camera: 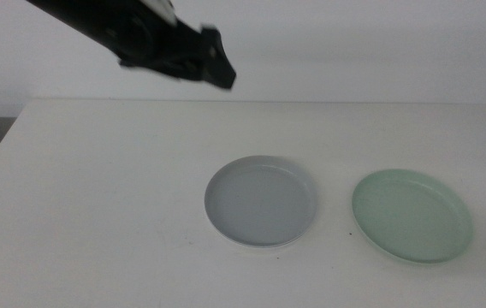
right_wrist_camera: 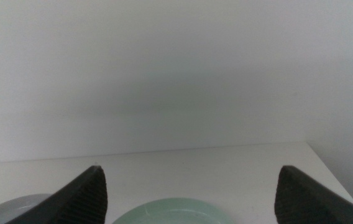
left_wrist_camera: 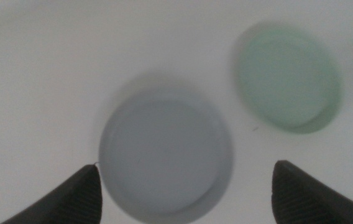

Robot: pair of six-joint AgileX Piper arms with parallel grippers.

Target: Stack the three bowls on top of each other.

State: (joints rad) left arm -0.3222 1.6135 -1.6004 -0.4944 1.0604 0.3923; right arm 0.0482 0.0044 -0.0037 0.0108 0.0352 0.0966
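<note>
From the middle view I count two shallow dishes on the white table [camera: 97, 188]: a grey bowl [camera: 260, 201] with a white rim beneath, and beside it a mint green bowl [camera: 411, 215]. My left gripper [camera: 193, 60] hangs high above. The left wrist view shows it spread wide over the grey bowl [left_wrist_camera: 165, 160]. In the right wrist view, my right gripper [right_wrist_camera: 192, 196] stands wide by the mint green bowl [right_wrist_camera: 170, 211], facing a white wall [right_wrist_camera: 176, 74].

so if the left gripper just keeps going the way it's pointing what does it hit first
Most likely the grey bowl: the left gripper, open, looks down with that bowl between its jaws. How high it hovers is unclear.
</note>
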